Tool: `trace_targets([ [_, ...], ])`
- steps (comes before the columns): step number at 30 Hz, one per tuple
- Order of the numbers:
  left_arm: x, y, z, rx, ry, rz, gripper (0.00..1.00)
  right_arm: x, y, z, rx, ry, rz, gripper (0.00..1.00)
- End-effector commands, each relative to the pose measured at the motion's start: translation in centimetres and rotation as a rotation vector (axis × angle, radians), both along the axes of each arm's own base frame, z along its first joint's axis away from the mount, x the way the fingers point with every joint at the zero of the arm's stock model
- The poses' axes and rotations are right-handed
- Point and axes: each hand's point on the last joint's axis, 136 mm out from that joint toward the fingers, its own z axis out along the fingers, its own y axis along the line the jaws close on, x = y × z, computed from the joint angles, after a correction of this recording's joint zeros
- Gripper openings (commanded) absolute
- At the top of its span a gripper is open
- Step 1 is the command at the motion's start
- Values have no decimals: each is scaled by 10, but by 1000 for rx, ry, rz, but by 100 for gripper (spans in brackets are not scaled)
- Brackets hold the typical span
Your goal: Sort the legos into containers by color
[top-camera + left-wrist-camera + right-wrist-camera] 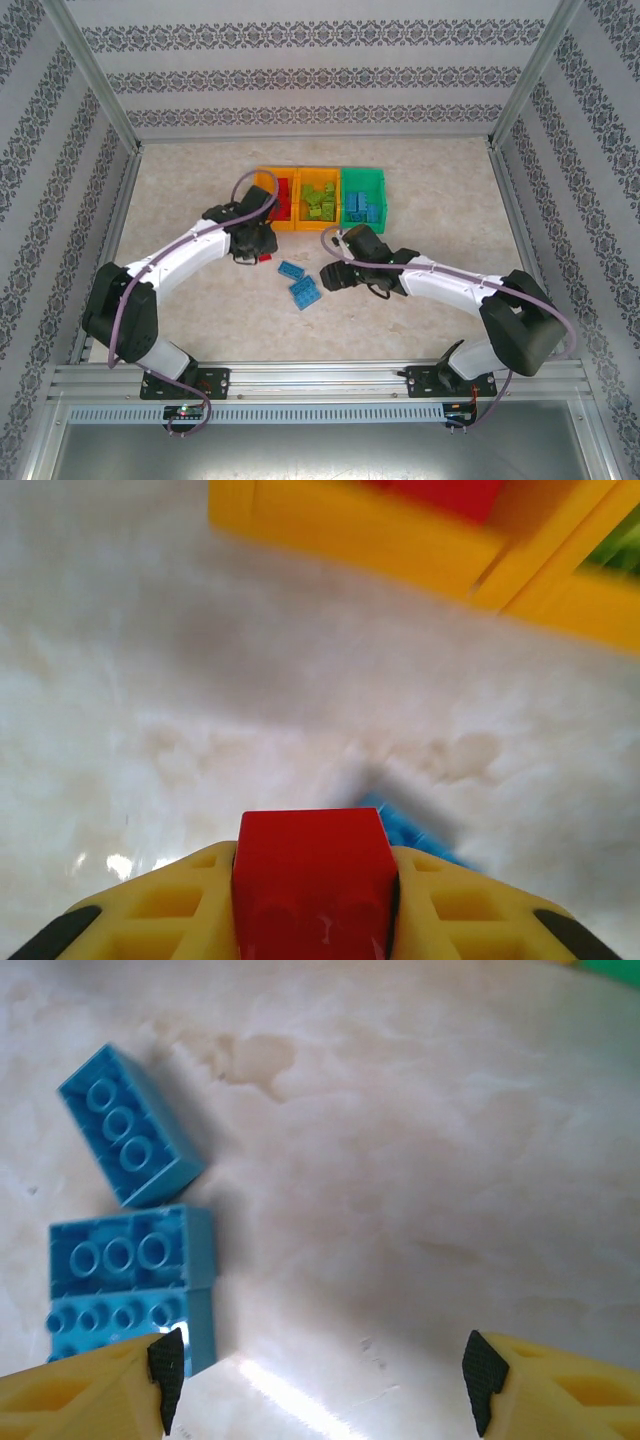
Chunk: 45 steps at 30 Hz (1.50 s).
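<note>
Left gripper (313, 905) clamps a red lego (312, 845); right gripper (322, 1378) gapes beside blue legos (128, 1250)

Containers (318, 228) wall off 12 o'clock of the table (450, 190). Blue legos (298, 282) lie loose at centre, hemmed in by left arm (180, 255) at 9 and right arm (440, 280) at 3. Bare surface at 1–2, 10–11 and along 6.
</note>
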Motion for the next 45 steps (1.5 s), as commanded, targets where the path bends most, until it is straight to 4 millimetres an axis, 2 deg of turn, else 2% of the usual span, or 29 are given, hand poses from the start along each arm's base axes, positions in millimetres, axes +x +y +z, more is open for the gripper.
trace_targets([
  [1, 31, 14, 17, 47, -52, -41, 34, -8, 15, 5, 65, -23, 27, 78],
  [8, 113, 9, 37, 20, -125, -84, 34, -46, 41, -5, 45, -25, 144, 88],
  [12, 155, 4, 33, -3, -135, -98, 34, -55, 52, -14, 7, -19, 174, 92],
  [14, 171, 4, 28, -2, -133, -98, 34, -58, 55, -18, -16, -19, 183, 97],
  [19, 201, 0, 19, -18, -134, -106, 36, -61, 65, -30, -66, -7, 201, 98],
  [23, 208, -4, 15, -24, -129, -122, 42, -59, 73, -34, -89, -7, 202, 98],
  [28, 206, -8, 13, -43, -129, -138, 54, -54, 79, -43, -120, 3, 184, 97],
  [32, 201, -8, 16, -58, -136, -134, 60, -55, 80, -51, -158, 32, 198, 91],
  [37, 194, -7, 29, -77, -174, -126, 80, -56, 68, -64, -234, 49, 194, 81],
  [39, 191, -7, 34, -83, -189, -124, 100, -56, 63, -66, -261, 47, 188, 74],
  [45, 184, -5, 46, -98, -227, -114, 100, -53, 54, -61, -292, 27, 178, 59],
])
